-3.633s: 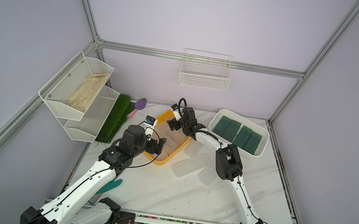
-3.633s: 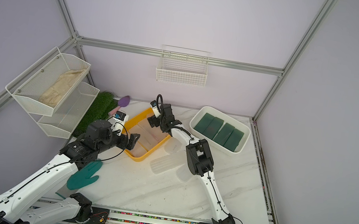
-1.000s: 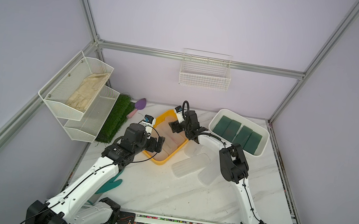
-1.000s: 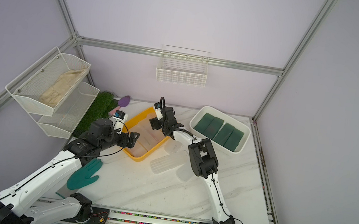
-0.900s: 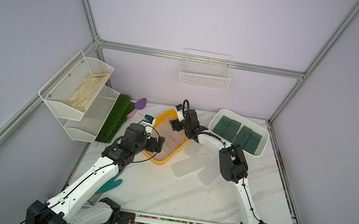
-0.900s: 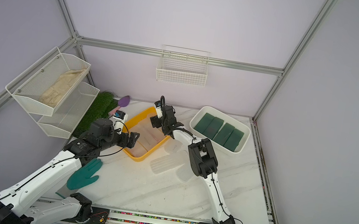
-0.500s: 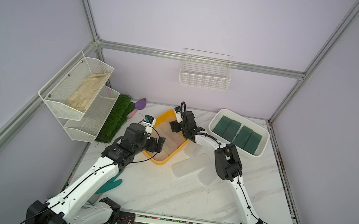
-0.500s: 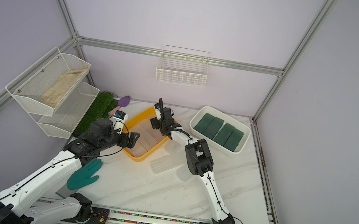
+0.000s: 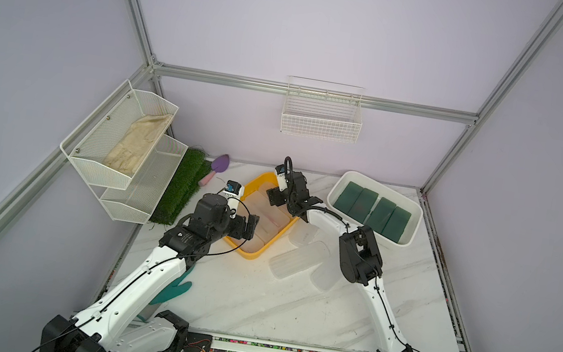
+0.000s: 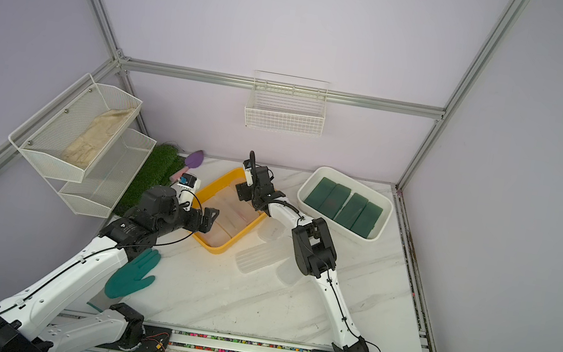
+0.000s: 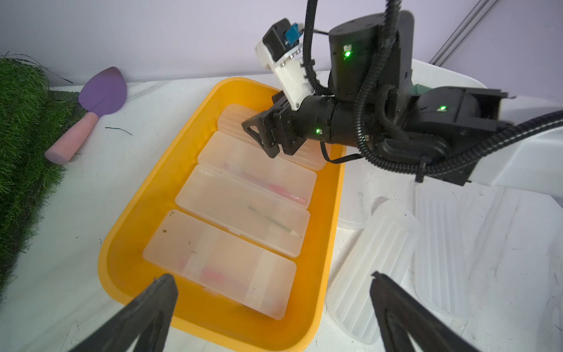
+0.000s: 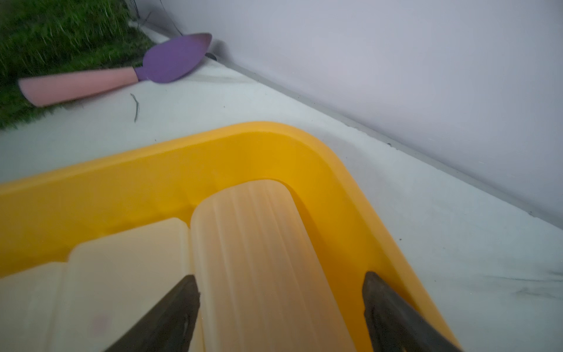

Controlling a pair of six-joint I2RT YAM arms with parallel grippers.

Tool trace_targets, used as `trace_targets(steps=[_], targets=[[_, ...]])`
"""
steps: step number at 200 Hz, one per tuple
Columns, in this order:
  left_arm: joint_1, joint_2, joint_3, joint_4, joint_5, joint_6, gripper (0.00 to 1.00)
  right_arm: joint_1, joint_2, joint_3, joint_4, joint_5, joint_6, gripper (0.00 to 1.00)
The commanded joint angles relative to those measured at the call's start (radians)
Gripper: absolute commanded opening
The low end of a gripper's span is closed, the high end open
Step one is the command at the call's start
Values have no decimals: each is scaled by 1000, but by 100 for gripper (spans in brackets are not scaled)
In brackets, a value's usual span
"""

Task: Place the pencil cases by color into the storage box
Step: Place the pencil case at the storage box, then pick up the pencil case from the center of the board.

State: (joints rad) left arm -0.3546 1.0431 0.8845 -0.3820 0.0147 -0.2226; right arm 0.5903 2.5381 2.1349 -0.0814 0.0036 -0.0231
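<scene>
The right pincer [image 12: 278,275] stands open astride the ribbed case [image 12: 259,259] at the far end of the yellow box [image 11: 152,195], in the centre of both top views. In its wrist view one finger is at the case's edge and a gap shows beside the other, so I judge the case set down rather than gripped. The left pincer [image 11: 269,275] is spread wide and empty. It hovers over the near end of the same box, left of centre in both top views.

The table [image 9: 252,302] fills the lower half of both top views. On it, right of centre, sits the white box [image 9: 413,224] with four green cases [image 9: 370,208] side by side. That color looks finished, as no green case shows anywhere else. The yellow box holds four clear cases [image 11: 243,213] in a row: three smooth ones and the ribbed one.

Three loose cases [image 11: 374,268], also clear, lie on the table just right of the yellow box in both top views, one partly under the right arm. Those are what is left. By my reckoning eight of the eleven cases in view are sorted. The row covers most of the yellow box's floor, so the rest would likely go on top. A teal glove [image 10: 132,276] lies at lower left and is no part of the sorting.
</scene>
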Motion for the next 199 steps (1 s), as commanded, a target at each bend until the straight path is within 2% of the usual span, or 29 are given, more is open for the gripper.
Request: trace_targets(steps=[1, 56, 85, 136, 165, 199], targets=[[5, -26, 0, 36, 16, 45, 100, -8, -175, 15, -8, 19, 126, 88], [0, -34, 7, 43, 119, 116, 100, -61, -482, -281, -70, 148, 318, 89], [-45, -16, 20, 45, 140, 164, 100, -120, -647, -468, -154, 173, 438, 90], [-238, 84, 68, 23, 21, 271, 100, -191, -923, -769, -239, 208, 555, 91], [-360, 172, 90, 21, -43, 298, 100, -196, -1009, -857, -350, 220, 659, 91], [-448, 252, 97, 20, -79, 294, 100, -198, -1074, -948, -471, 208, 761, 91]])
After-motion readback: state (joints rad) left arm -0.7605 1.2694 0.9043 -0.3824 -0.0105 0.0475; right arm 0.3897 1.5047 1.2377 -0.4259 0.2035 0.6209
